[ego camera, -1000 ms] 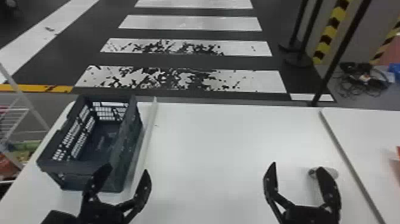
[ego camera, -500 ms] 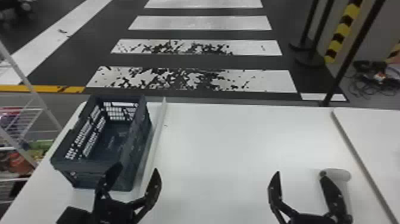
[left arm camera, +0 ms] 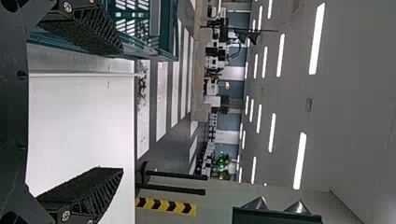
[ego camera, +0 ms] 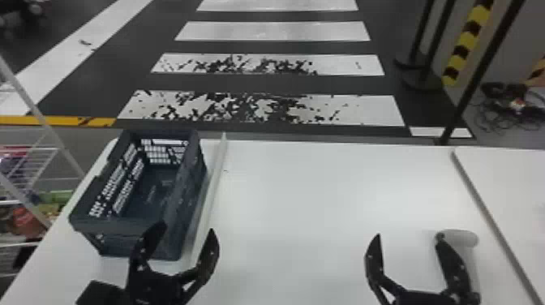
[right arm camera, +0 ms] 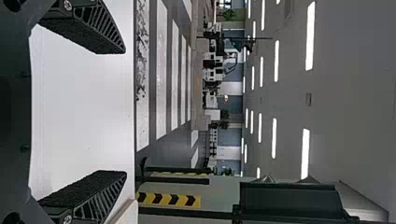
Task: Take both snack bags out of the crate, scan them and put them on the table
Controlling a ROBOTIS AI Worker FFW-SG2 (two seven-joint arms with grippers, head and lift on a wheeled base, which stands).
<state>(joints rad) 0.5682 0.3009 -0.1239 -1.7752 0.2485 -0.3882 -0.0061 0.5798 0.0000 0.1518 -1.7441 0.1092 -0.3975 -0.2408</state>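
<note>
The dark crate (ego camera: 101,224) stands upright on the table (ego camera: 324,194), at its left edge by the far corner, with a pale strip (ego camera: 215,174) running just beside it. The left gripper (ego camera: 187,229) is at the crate's near end, its two fingers spread apart; the right gripper (ego camera: 410,238), also spread, is by a pale rounded object (ego camera: 464,238) toward the table's near right corner.
</note>
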